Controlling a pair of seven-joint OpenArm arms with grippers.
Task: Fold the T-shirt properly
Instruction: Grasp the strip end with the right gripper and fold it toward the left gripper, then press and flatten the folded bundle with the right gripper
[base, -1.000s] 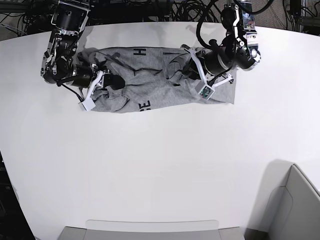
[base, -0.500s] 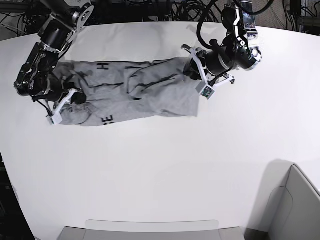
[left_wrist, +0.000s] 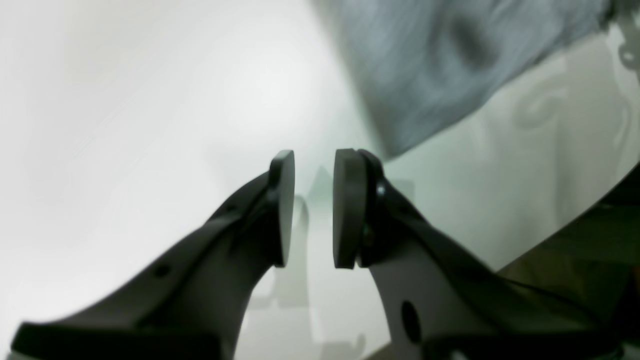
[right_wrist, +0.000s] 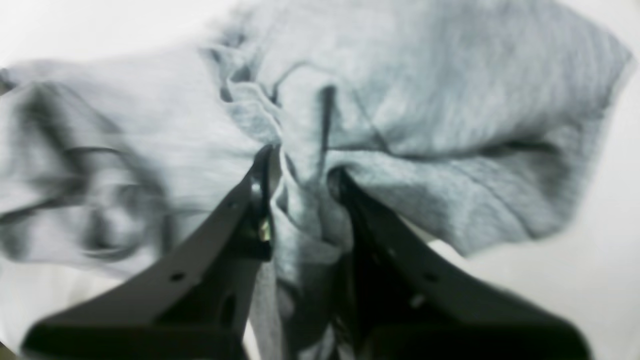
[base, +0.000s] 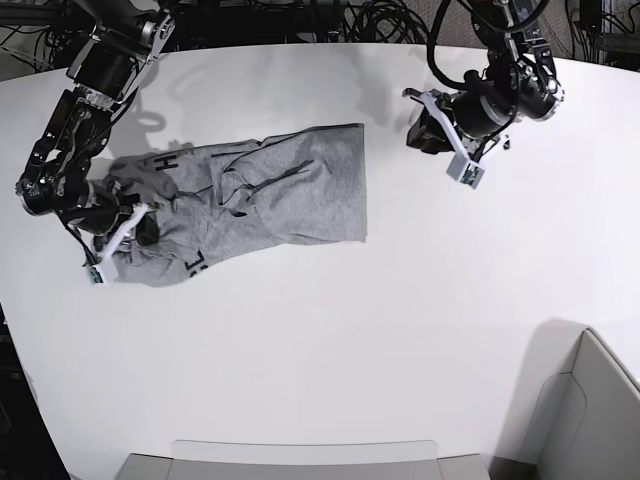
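The heather-grey T-shirt (base: 270, 195) lies crumpled and stretched sideways on the white table (base: 320, 340), with black letters (base: 166, 166) showing near its left end. My right gripper (base: 146, 228) is at that left end, shut on a bunched fold of the T-shirt (right_wrist: 425, 100); in the right wrist view the cloth fills the gap of the right gripper (right_wrist: 300, 200). My left gripper (base: 420, 132) hovers off the shirt's right edge, apart from it. In the left wrist view the left gripper (left_wrist: 313, 205) is open with nothing between its pads, and a corner of the T-shirt (left_wrist: 440, 60) lies beyond it.
A grey bin (base: 600, 410) stands at the front right corner and a flat grey tray (base: 300, 458) at the front edge. Cables (base: 330, 20) run behind the table's back edge.
My right gripper closed on the shirt and dragged it leftwards. The left gripper was above the shirt's right end, not holding it, and drew away to the right; the shirt now lies clear of it.
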